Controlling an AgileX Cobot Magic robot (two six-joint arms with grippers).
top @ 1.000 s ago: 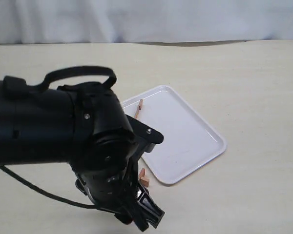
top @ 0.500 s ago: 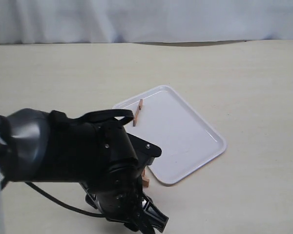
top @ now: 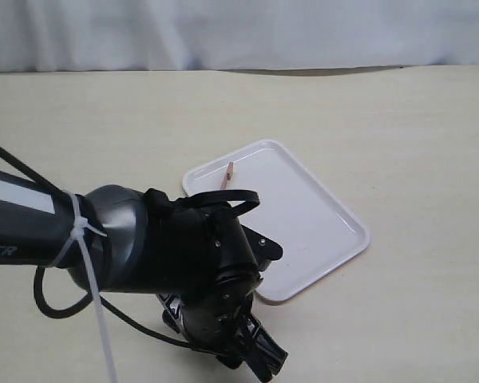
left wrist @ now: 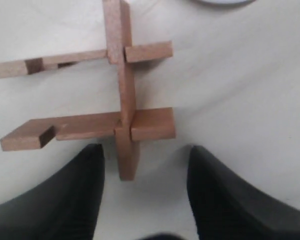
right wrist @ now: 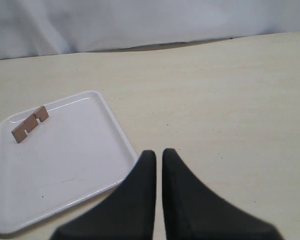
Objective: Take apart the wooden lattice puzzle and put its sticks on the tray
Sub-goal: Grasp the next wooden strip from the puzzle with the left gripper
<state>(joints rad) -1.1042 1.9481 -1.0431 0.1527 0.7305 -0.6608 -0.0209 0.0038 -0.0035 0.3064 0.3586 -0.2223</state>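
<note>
In the exterior view we see the tray [top: 303,215] at centre, slightly right, with one stick [top: 226,175] lying in its upper-left corner. The left arm [top: 144,255] fills the lower left of the frame and hides the wooden lattice puzzle [left wrist: 121,90]. We find it in the left wrist view (three sticks interlocked) flat on the table [left wrist: 250,75]. The left gripper [left wrist: 146,165] is released, its fingers [left wrist: 65,200] on either side of one stick's end without touching it. The right gripper [right wrist: 158,160] is clenched on nothing, raised well off to the right of the tray.
</note>
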